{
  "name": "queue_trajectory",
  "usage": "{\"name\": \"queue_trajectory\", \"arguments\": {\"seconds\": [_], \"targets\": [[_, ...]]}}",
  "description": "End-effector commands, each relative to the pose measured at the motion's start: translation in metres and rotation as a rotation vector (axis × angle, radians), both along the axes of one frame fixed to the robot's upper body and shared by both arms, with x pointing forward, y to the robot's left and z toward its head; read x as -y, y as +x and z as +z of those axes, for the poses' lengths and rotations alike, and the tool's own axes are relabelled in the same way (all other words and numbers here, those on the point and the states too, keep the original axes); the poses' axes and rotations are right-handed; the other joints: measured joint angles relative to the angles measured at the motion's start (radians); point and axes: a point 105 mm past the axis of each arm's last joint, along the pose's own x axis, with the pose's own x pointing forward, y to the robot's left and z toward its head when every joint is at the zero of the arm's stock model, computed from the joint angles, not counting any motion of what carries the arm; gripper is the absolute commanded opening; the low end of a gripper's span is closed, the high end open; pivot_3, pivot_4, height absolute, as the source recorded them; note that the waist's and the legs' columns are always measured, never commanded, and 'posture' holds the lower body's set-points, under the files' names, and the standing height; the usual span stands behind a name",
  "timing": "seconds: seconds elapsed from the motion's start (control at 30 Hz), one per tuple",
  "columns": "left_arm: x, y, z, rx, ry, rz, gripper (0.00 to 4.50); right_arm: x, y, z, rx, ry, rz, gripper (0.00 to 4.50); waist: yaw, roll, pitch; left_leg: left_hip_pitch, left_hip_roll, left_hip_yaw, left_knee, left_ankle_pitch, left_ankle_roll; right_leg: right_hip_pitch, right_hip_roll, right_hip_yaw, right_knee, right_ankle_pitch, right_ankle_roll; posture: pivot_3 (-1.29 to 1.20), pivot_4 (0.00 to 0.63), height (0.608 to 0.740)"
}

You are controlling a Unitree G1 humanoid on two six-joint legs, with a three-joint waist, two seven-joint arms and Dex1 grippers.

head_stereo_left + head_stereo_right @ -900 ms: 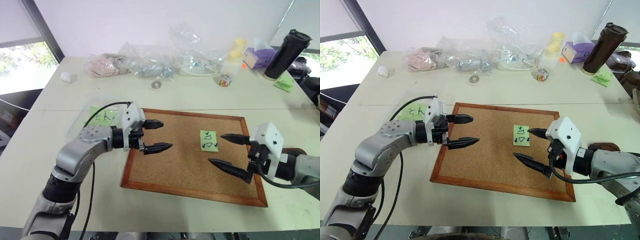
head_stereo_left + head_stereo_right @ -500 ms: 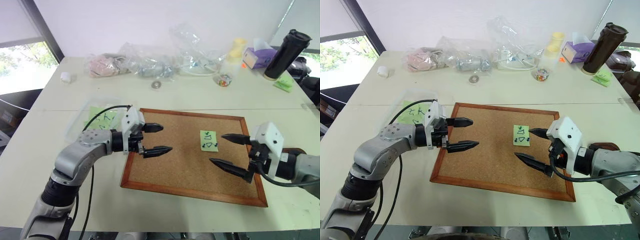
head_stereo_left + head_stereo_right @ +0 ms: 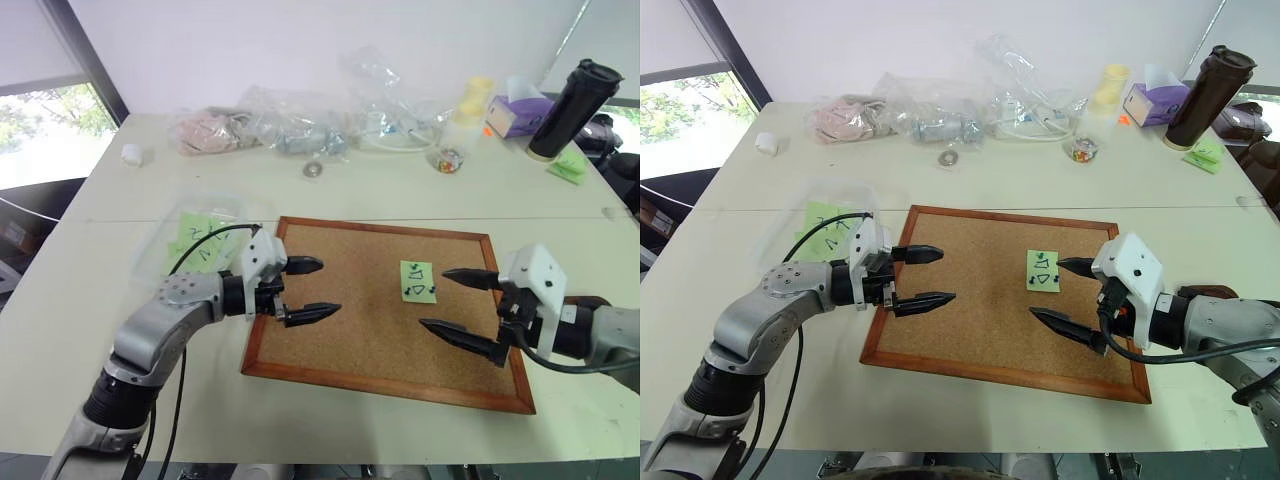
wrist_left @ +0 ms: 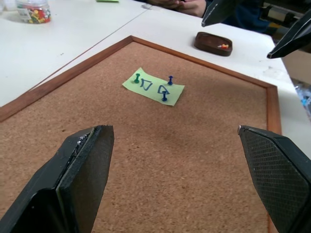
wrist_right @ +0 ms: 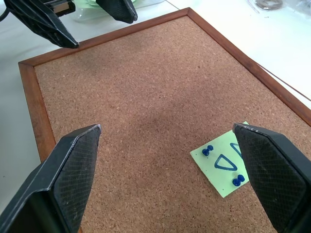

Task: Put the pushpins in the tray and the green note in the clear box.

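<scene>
**Both claws wide open over the cork board, note still pinned**

While your two arms hang above the cork board (image 3: pixel 390 305), nothing is held. Your left gripper (image 3: pixel 305 290) sits over the board's left edge, pointing right, fingers spread wide with empty air between them. Your right gripper (image 3: pixel 462 305) sits over the board's right part, pointing left, fingers equally far apart and empty.

The green note (image 3: pixel 418 281) with the drawn triangle and trapezoid lies flat on the board, right of centre, just left of your right gripper's far fingertip and apart from it. The pushpins (image 4: pixel 164 96) stand in it: the left wrist view shows one green-headed and two blue-headed pins stuck through the sheet.

The tray (image 4: pixel 213 43), small and reddish-brown, sits on the table (image 3: pixel 400 190) just past the board's right edge, beside your right wrist. A few small coloured bits lie in it; can't tell what they are.

The clear box (image 3: pixel 185 240) rests on the table left of the board, beyond your left forearm, with scribbled green notes (image 3: pixel 205 240) in it.

Along the far side of the table: clear plastic bags (image 3: pixel 290 125), a small jar (image 3: pixel 450 158) of mixed-colour bits, a purple tissue box (image 3: pixel 518 112), and a dark tumbler (image 3: pixel 572 95) at far right with another green sheet (image 3: pixel 568 165) beside it.
</scene>
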Motion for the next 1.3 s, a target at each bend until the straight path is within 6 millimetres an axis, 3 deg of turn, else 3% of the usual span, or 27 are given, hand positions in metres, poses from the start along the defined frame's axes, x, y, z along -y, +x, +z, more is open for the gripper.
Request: {"name": "queue_trajectory", "arguments": {"seconds": [0.03, 0.33, 0.4, 0.47, 0.67, 0.97, 1.13, 1.3], "targets": [[0.004, -0.001, 0.008, 0.046, -0.018, -0.021, 4.48, 0.002, 0.001, 0.008, 0.031, -0.014, -0.001, 4.50, 0.000, 0.000, 0.000, 0.000, 0.000, 0.000, 0.000, 0.000, 0.000, 0.000, 0.000, 0.000, 0.000, 0.000, 0.000, 0.00, 0.150, 0.730], [0.010, 0.004, 0.012, 0.094, -0.022, -0.022, 4.48, 0.002, 0.003, 0.008, 0.041, -0.010, -0.009, 4.50, 0.001, 0.000, 0.000, 0.000, 0.000, 0.000, 0.000, 0.000, 0.000, 0.000, 0.000, 0.000, 0.000, 0.000, 0.000, 0.00, 0.150, 0.730], [0.012, 0.006, 0.014, 0.099, -0.035, -0.018, 3.97, 0.002, 0.003, 0.007, 0.042, -0.010, -0.012, 4.50, 0.001, 0.000, 0.000, 0.000, 0.000, 0.000, 0.000, 0.000, 0.000, 0.000, 0.000, 0.000, 0.000, 0.000, 0.000, 0.00, 0.150, 0.730], [0.013, 0.007, 0.014, 0.094, -0.042, -0.020, 3.14, 0.002, 0.003, 0.006, 0.041, -0.009, -0.012, 4.50, 0.000, 0.000, 0.000, 0.000, 0.000, 0.000, 0.000, 0.000, 0.000, 0.000, 0.000, 0.000, 0.000, 0.000, 0.000, 0.00, 0.150, 0.730], [0.023, 0.008, -0.001, 0.083, -0.007, -0.045, 0.01, 0.003, 0.006, 0.007, 0.052, -0.008, -0.019, 4.50, 0.000, 0.000, 0.000, 0.000, 0.000, 0.000, 0.000, 0.000, 0.000, 0.000, 0.000, 0.000, 0.000, 0.000, 0.000, 0.00, 0.150, 0.730], [0.027, 0.015, -0.047, -0.006, 0.058, 0.000, 0.01, 0.004, 0.025, 0.009, 0.108, -0.002, -0.049, 4.50, 0.001, 0.000, 0.000, 0.000, 0.000, 0.000, 0.000, 0.000, 0.000, 0.000, 0.000, 0.000, 0.000, 0.000, 0.000, 0.00, 0.150, 0.730], [0.027, 0.022, -0.060, -0.021, 0.069, 0.049, 0.01, 0.012, 0.045, 0.002, 0.104, -0.020, -0.094, 4.50, 0.000, 0.000, 0.000, 0.000, 0.000, 0.000, 0.000, 0.000, 0.000, 0.000, 0.000, 0.000, 0.000, 0.000, 0.000, 0.00, 0.150, 0.730], [0.022, 0.024, -0.079, -0.027, 0.101, 0.075, 0.01, 0.018, 0.080, -0.011, 0.064, 0.025, -0.169, 4.50, -0.001, 0.000, -0.001, 0.001, 0.000, 0.000, 0.001, 0.000, 0.000, 0.001, 0.000, 0.000, 0.000, 0.000, 0.000, 0.00, 0.150, 0.730]]}}
